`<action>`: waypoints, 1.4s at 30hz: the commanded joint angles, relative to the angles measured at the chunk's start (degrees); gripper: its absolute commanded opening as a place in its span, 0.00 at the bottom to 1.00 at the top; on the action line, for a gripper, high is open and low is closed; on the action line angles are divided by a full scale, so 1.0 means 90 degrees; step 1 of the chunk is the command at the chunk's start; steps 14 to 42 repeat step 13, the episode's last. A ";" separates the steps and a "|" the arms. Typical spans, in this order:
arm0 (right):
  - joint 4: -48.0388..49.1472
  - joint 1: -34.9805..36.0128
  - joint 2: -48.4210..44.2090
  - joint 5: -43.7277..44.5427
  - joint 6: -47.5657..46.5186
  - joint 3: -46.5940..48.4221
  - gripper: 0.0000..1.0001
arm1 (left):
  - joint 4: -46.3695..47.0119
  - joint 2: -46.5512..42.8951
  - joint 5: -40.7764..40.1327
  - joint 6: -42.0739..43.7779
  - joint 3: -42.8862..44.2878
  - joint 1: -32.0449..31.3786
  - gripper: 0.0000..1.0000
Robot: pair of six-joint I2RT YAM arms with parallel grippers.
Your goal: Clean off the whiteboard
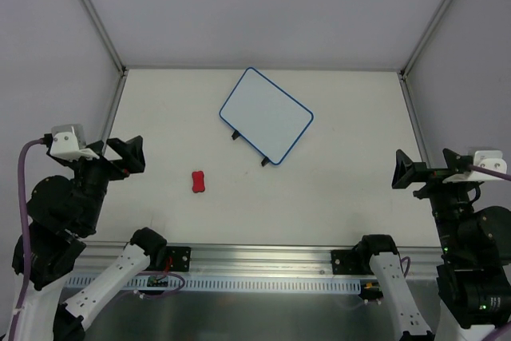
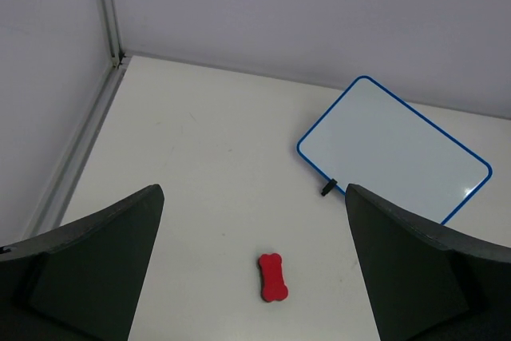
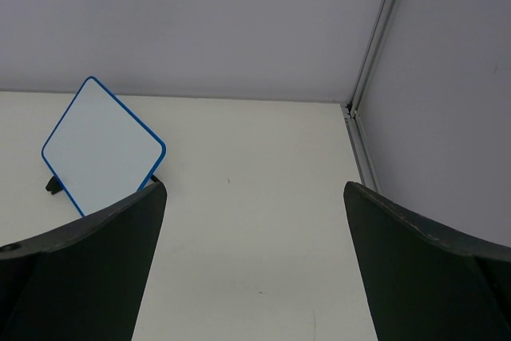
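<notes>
The whiteboard [image 1: 266, 115] lies tilted at the back middle of the table, blue-framed, its white face blank, two black feet on its near edge. It also shows in the left wrist view [image 2: 395, 149] and in the right wrist view [image 3: 102, 145]. A small red bone-shaped eraser [image 1: 198, 181] lies on the table left of the middle, also in the left wrist view [image 2: 272, 277]. My left gripper [image 1: 126, 156] is open and empty at the left side, well back from the eraser. My right gripper [image 1: 409, 173] is open and empty at the right side.
The white table [image 1: 335, 189] is bounded by grey walls and metal corner posts [image 1: 94, 13] at the back left and right. A metal rail [image 1: 263, 257] with the arm bases runs along the near edge.
</notes>
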 commanded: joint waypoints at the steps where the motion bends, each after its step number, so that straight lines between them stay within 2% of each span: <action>1: 0.0139 0.0047 -0.0077 -0.0007 -0.0105 0.0226 0.99 | -0.0312 -0.0077 -0.0110 0.0609 0.0346 0.0067 0.99; 42: 0.0159 0.0047 0.0001 -0.0173 -0.0095 0.0148 0.99 | -0.0458 -0.0106 -0.0119 0.0737 0.0444 0.0067 0.99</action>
